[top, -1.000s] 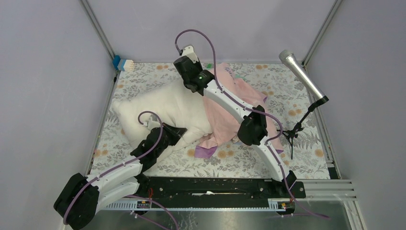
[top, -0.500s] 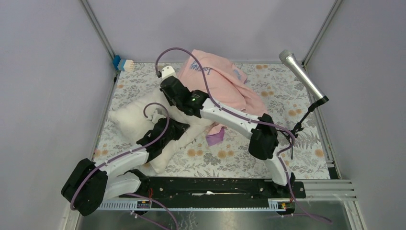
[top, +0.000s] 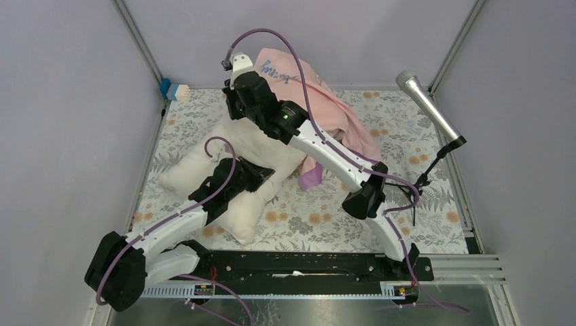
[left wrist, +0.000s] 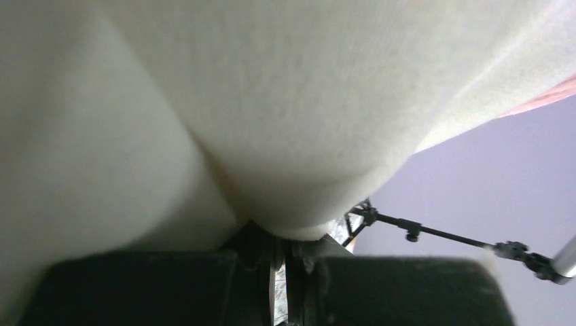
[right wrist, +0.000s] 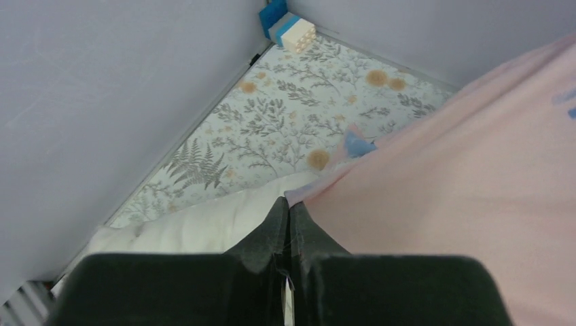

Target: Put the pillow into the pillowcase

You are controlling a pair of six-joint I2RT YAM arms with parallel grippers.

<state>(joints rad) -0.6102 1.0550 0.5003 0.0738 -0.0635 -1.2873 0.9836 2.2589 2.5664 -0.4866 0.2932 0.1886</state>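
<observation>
While both arms reach out over the floral table cloth, each has fabric in its grip.

Left gripper: sits against the near-right flank of the pillow, left of the table's middle. In the wrist view the fingers are drawn together with almost no gap, and a pinch of cream pillow fabric bulges out just above them. The pillow fills nearly that whole view. It lies slantwise on the cloth, one plump corner toward the near edge and another toward the left wall. Its far-right end runs up under the pink; I cannot tell how much of it is inside.

Right gripper: the arm is stretched long toward the far side, left of centre, with the wrist raised above the pillow. Fingers are closed tight, tips together, nipping the edge of the pillowcase. The pillowcase is lifted there and draped beneath the right arm, dark cursive writing showing on top near the back wall. The rest slopes down to the right onto the cloth. A flap of purple lining hangs at its near edge, just beside the pillow. From the right wrist, the pink edge lies over the pillow's top, cream showing just left of the fingers.

Far left corner: a small blue and white block. Right side: a microphone on a stand, to the right of the pillowcase.
</observation>
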